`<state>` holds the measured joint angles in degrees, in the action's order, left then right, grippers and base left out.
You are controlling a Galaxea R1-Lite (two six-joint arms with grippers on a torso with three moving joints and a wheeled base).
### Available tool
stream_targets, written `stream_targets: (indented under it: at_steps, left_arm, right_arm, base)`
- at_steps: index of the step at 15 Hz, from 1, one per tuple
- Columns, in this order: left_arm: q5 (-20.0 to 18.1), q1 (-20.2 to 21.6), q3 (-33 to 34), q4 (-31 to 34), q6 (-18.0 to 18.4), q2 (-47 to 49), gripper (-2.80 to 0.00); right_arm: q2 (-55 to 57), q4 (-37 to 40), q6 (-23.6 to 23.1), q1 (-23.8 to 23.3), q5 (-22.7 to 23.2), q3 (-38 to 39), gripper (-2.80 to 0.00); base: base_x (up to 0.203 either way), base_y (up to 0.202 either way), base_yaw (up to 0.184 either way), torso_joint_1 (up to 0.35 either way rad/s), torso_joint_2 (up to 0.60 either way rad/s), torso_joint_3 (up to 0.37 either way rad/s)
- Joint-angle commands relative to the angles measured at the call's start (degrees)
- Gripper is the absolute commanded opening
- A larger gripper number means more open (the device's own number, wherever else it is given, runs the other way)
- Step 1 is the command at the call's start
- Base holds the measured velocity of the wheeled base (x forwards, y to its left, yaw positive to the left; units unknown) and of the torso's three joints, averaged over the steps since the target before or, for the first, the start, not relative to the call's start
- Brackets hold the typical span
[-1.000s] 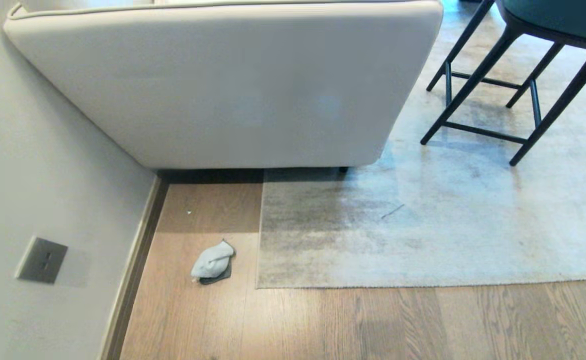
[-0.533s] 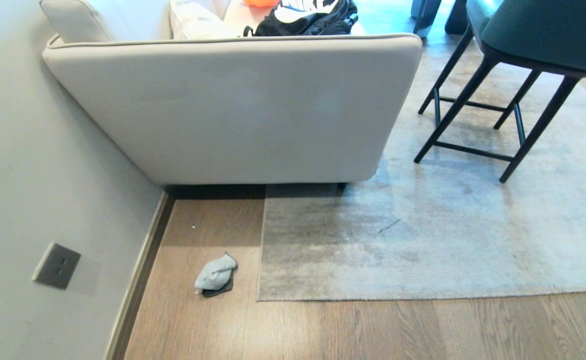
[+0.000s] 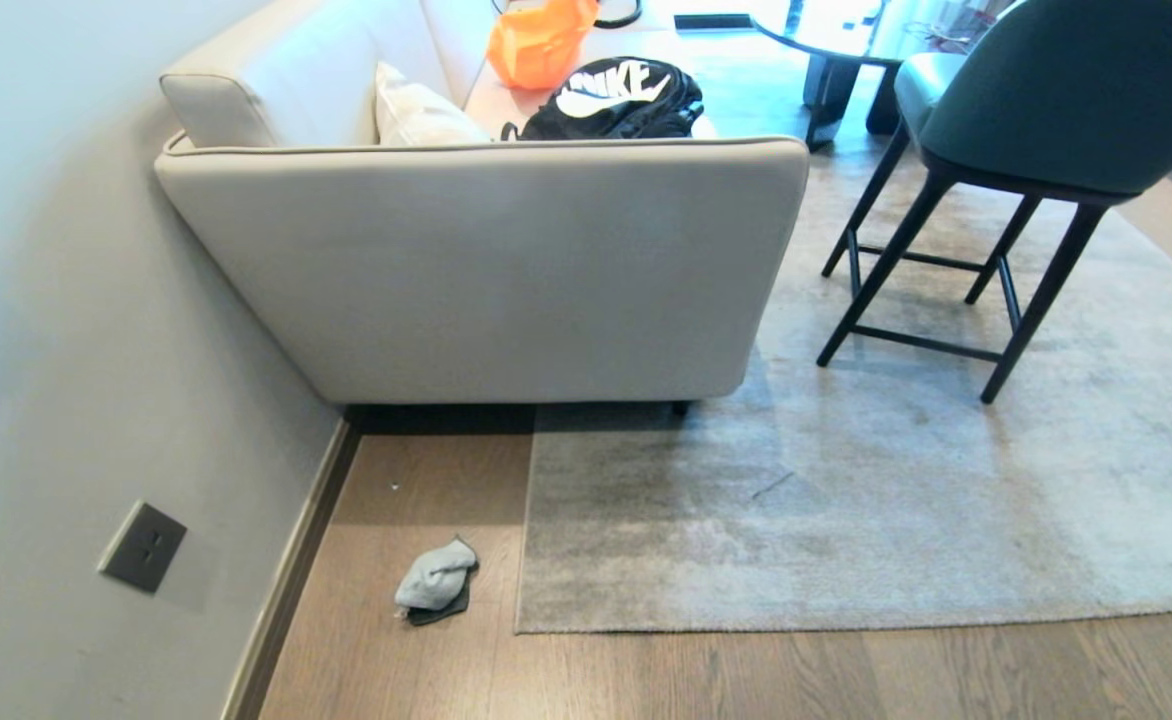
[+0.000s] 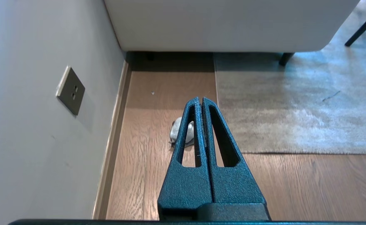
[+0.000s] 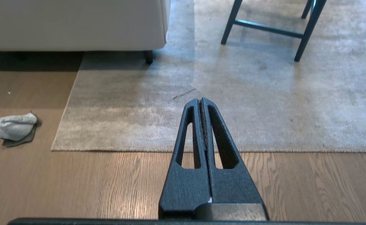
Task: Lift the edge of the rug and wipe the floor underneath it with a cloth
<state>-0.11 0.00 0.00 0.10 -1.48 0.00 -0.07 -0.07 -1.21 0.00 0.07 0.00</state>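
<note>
In the head view the light brown wood-grain plank floor [image 3: 746, 680] fills the bottom of the frame. A small crumpled pale grey-blue microfibre cloth [image 3: 435, 580] with a darker grey underside lies on it in the lower left part, between the dark brown baseboard strip [image 3: 291, 580] and the rug edge [image 3: 520, 540]. The cloth is just beside this edge but does not touch it. The rug edge belongs to a very large pale grey-beige short-pile rug [image 3: 896, 500] with darker grey smudges, which covers the middle and the right of the frame. Its square corner [image 3: 518, 630] lies flat on the floor, right of the cloth.

In the upper centre stands a cream upholstered sofa [image 3: 486, 270]; its right part stands on the rug. On its seat there are a black backpack with white letters [image 3: 616, 100] and an orange bag [image 3: 538, 45]. A teal chair with thin black legs [image 3: 1026, 110] stands on the rug in the upper right. On the grey wall [image 3: 46, 350] at the left there is a dark square socket plate [image 3: 143, 547].

No arm shows in the head view. In the left wrist view the left gripper [image 4: 200, 100] has its black fingers [image 4: 189, 131] pressed together and empty, above the floor, with the cloth partly hidden behind them. In the right wrist view the right gripper [image 5: 200, 100] also has its fingers [image 5: 215, 131] closed on nothing, above the front border of the rug
</note>
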Motion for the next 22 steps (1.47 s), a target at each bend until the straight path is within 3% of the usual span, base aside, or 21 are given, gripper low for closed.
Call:
stream_targets:
  at_steps: [1,12,22]
  left_arm:
    - [-0.1,0.0,0.0,0.0,0.0,0.0,-2.8]
    - [0.0,0.0,0.0,0.0,0.0,0.0,-2.8]
    - [0.0,0.1,0.0,0.0,0.0,0.0,-2.8]
  right_arm:
    - [0.1,0.0,0.0,0.0,0.0,0.0,-2.8]
    - [0.1,-0.1,0.0,0.0,0.0,0.0,-2.8]
    - [0.1,0.0,0.0,0.0,0.0,0.0,-2.8]
  base:
    - [0.0,0.0,0.0,0.002,0.0,0.203]
    - [0.0,0.0,0.0,0.0,0.0,0.199]
    - [0.0,0.0,0.0,0.002,0.0,0.028]
